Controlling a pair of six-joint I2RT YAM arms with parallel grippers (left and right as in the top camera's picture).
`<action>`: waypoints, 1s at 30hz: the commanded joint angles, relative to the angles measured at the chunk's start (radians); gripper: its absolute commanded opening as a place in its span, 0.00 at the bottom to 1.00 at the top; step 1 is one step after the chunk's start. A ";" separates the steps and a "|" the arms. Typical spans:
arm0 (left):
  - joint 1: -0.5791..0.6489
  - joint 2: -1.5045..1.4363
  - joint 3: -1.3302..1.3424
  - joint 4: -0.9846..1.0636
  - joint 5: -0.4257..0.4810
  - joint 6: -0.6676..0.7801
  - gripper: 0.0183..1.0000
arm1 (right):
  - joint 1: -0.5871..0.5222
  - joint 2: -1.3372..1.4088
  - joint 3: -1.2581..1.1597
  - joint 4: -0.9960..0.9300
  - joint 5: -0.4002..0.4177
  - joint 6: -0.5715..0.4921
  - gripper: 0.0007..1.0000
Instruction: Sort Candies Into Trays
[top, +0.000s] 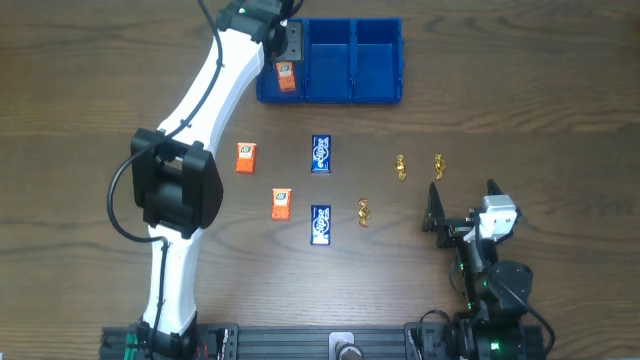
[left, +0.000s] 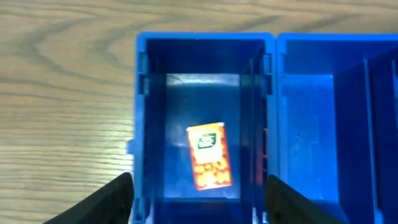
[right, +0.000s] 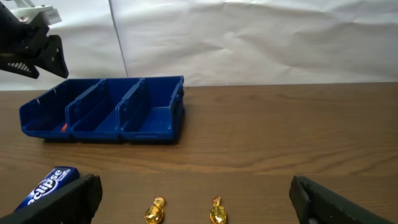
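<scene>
Top view: the left gripper (top: 288, 42) hangs over the leftmost compartment of the blue tray (top: 330, 98), where 1 orange box (top: 285, 77) lies. The second orange box (top: 246, 157) and third orange box (top: 282, 203) lie on the table back toward the left arm's base, their long axes running up the view. The left arm is the nearer to both. The right gripper (top: 463, 198) rests beside 3 gold candies (top: 400, 166).

Left wrist view: the fingers (left: 118, 196) stand wide apart and empty, with the orange box directly below, lying lengthwise in its compartment.

Right wrist view: the jaws are spread, with 2 gold candies just ahead between them and the tray well beyond.

White brand lettering runs along the blue pack (right: 50, 185) on the table (right: 280, 137); the orange box (left: 209, 155) in the blue tray (left: 142, 112) bears a green label, too small to read.
</scene>
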 joint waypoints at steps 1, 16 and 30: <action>-0.051 -0.314 -0.243 0.078 -0.104 -0.012 0.70 | -0.007 -0.007 -0.002 -0.006 -0.004 -0.013 1.00; -0.048 -0.719 -1.195 0.332 -0.097 -0.074 0.75 | -0.007 -0.007 -0.002 -0.006 -0.004 -0.013 1.00; 0.000 -0.555 -1.219 0.506 -0.001 -0.061 0.74 | -0.007 -0.007 -0.002 -0.006 -0.004 -0.013 1.00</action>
